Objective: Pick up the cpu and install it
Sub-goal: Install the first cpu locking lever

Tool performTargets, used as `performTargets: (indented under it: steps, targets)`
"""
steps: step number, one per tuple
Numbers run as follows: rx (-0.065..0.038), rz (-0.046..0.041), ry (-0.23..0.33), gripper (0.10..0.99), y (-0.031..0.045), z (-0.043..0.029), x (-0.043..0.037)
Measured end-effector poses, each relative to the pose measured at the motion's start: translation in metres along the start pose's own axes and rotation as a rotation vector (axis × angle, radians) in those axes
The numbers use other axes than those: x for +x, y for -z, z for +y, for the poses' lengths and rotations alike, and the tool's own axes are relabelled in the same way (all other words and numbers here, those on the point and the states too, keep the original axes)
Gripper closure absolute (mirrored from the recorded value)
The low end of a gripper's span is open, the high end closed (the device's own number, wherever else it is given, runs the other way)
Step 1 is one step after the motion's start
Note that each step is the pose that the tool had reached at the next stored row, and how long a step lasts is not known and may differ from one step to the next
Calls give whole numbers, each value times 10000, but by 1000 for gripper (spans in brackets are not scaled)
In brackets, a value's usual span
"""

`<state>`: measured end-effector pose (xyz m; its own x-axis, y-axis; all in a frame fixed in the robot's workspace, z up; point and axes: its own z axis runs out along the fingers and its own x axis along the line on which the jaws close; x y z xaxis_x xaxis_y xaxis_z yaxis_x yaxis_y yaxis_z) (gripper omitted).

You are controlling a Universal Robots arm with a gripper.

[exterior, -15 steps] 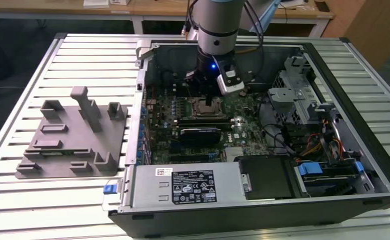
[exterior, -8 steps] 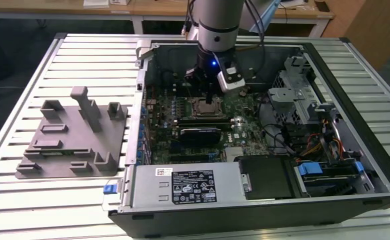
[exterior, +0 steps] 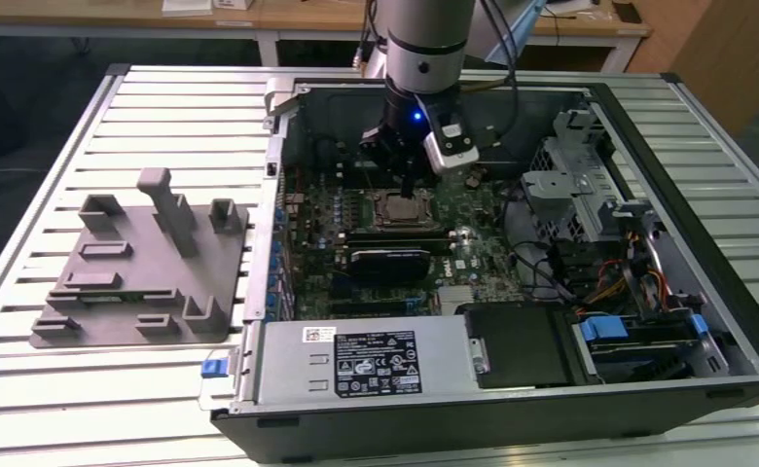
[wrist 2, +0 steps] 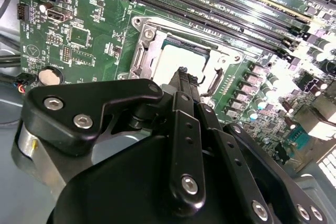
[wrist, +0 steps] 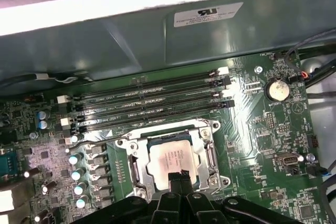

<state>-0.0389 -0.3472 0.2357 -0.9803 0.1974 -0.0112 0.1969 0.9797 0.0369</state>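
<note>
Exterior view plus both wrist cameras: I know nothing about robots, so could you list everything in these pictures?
shiny silver square cpu chip: one, silver, lying in the socket on the board.
metal socket frame: one, silver-grey, around the chip.
green motherboard: one, green, flat inside the case.
long black memory slots: four, black, side by side next to the socket.
round coin battery: one, silver, on the board.
open computer case: one, black and grey, on the table.
silver power supply box: one, silver, inside the case.
grey plastic fixture block: one, grey, on the table, to the exterior view's left of the case.
slatted metal table: one, pale silver, under everything.
robot arm: one, silver and black, reaching down into the case; jaws shut, right over the chip.
</note>
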Motion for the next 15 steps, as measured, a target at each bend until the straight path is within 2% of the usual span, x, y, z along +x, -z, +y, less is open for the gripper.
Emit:
performTargets:
  steps: [8,15]
  targets:
    - [2,0,1,980,2,-3,13]
    - [1,0,0,980,3,-24,119]
